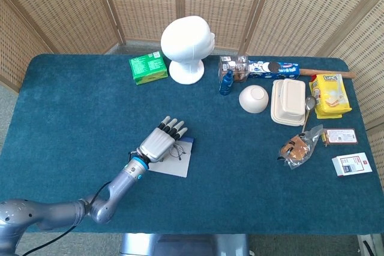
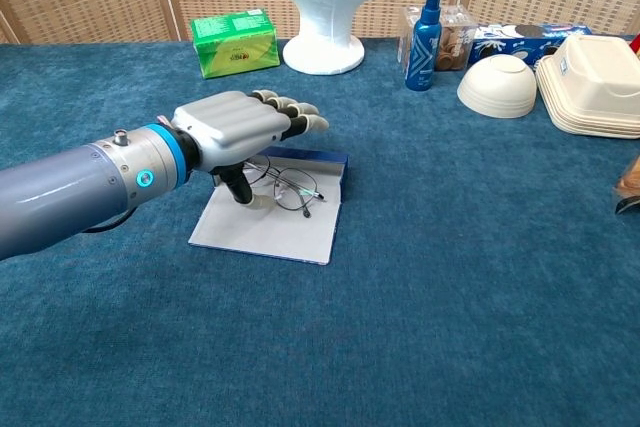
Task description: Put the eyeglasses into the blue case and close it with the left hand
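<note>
my left hand hovers palm down over the open case, fingers stretched forward and slightly apart, thumb pointing down toward the pale lining. i grip nothing. the glasses lie on the case lining just under and right of my fingers, near the blue edge; whether my thumb touches the frame i cannot tell. in the head view the hand covers only the upper left part of the case. beyond my fingertips stand a foam head and a green box on the worktop.
</note>
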Action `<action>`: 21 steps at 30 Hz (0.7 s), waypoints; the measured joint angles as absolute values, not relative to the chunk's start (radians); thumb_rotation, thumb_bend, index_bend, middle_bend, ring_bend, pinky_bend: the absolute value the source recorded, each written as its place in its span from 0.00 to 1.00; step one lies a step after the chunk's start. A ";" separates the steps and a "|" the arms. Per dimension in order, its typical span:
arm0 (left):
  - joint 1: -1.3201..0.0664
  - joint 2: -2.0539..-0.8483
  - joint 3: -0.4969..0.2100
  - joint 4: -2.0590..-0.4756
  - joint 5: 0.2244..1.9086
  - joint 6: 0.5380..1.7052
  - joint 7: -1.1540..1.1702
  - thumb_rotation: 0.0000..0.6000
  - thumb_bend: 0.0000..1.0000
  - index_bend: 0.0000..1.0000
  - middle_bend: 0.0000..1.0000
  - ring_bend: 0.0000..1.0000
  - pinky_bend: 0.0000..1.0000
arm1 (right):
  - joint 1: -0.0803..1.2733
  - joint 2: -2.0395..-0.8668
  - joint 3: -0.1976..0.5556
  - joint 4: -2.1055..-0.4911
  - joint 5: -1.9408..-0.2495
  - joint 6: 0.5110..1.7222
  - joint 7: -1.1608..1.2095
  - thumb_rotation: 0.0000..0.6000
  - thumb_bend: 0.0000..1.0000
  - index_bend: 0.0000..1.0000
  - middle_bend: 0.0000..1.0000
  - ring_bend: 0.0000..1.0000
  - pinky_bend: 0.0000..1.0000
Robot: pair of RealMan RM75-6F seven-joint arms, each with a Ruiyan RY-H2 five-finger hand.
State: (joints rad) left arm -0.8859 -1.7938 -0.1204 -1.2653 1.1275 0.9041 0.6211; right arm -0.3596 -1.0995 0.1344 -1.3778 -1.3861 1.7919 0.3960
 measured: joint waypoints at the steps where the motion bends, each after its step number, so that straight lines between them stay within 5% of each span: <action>1: -0.888 -1.800 -0.124 -1.259 1.125 0.903 0.621 0.93 0.24 0.00 0.00 0.00 0.00 | -0.360 -1.100 0.135 -1.376 -1.385 1.791 0.398 0.90 0.19 0.00 0.10 0.00 0.18; 21: -0.908 -1.846 -0.160 -1.185 1.096 0.896 0.615 0.93 0.24 0.00 0.00 0.00 0.00 | -0.368 -1.101 0.137 -1.368 -1.380 1.795 0.409 0.90 0.18 0.00 0.10 0.00 0.18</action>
State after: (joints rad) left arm -0.9083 -1.8458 -0.1604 -1.1855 1.0963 0.8957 0.6150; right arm -0.3677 -1.1007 0.1366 -1.3684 -1.3804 1.7949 0.4087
